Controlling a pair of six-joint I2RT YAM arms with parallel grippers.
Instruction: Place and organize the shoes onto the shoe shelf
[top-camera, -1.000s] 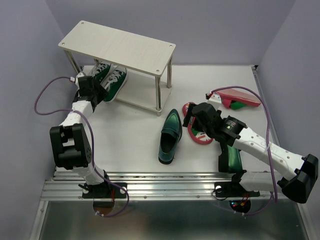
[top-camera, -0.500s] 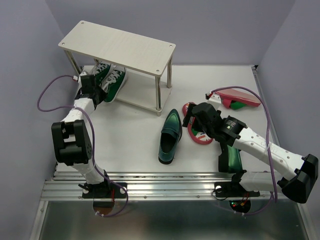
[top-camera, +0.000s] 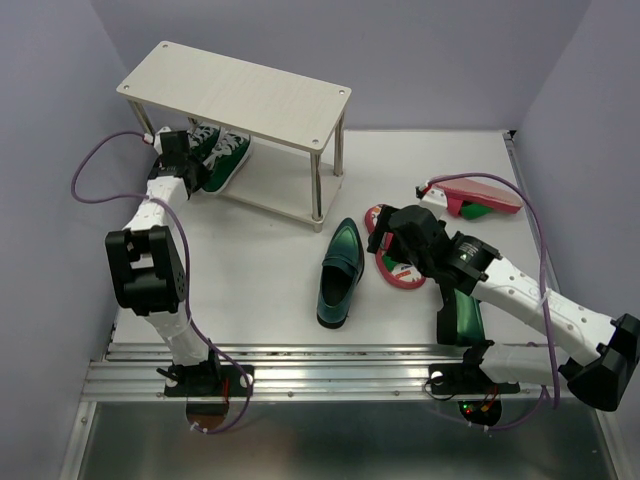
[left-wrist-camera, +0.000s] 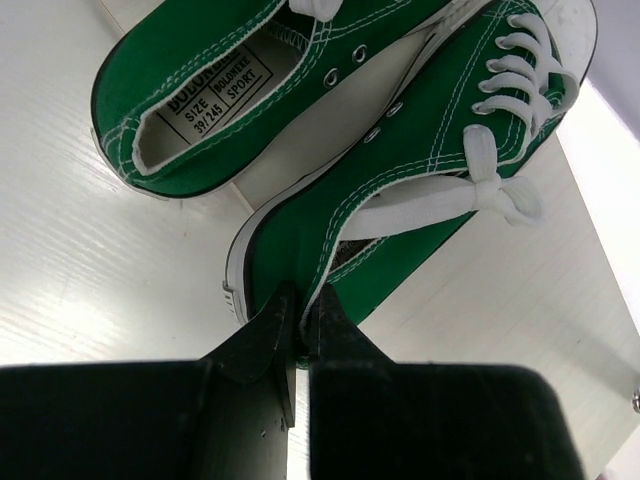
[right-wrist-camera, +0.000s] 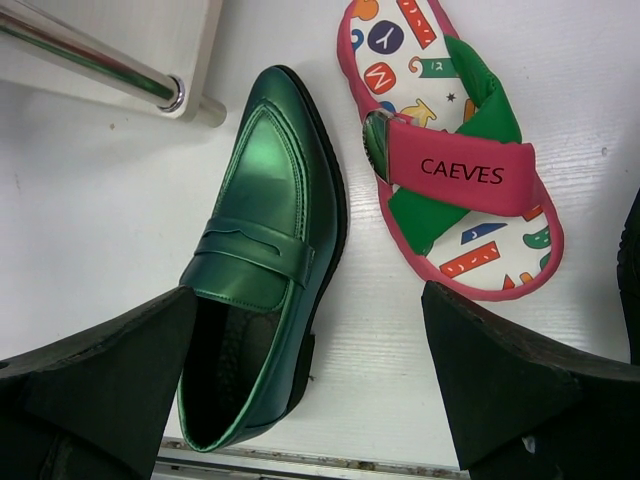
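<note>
Two green canvas sneakers (top-camera: 222, 158) with white laces lie on the lower board of the shoe shelf (top-camera: 240, 90). My left gripper (left-wrist-camera: 303, 305) is shut on the heel rim of the nearer sneaker (left-wrist-camera: 400, 210); the other sneaker (left-wrist-camera: 230, 80) lies beside it. My right gripper (right-wrist-camera: 308, 300) hangs open above the table between a glossy dark green loafer (right-wrist-camera: 265, 250) and a red flip-flop (right-wrist-camera: 450, 150), touching neither. A second loafer (top-camera: 460, 320) lies partly under the right arm. Another flip-flop (top-camera: 480, 195) rests on its edge at the right.
The shelf's top board is bare. A silver shelf leg (right-wrist-camera: 90, 60) stands just beyond the loafer's toe. Grey walls close in on the left, back and right. A metal rail (top-camera: 330, 370) runs along the near table edge.
My left gripper has shut on the sneaker's heel and moved farther back along the shelf's lower board, taking the sneaker with it. The right arm has barely moved.
</note>
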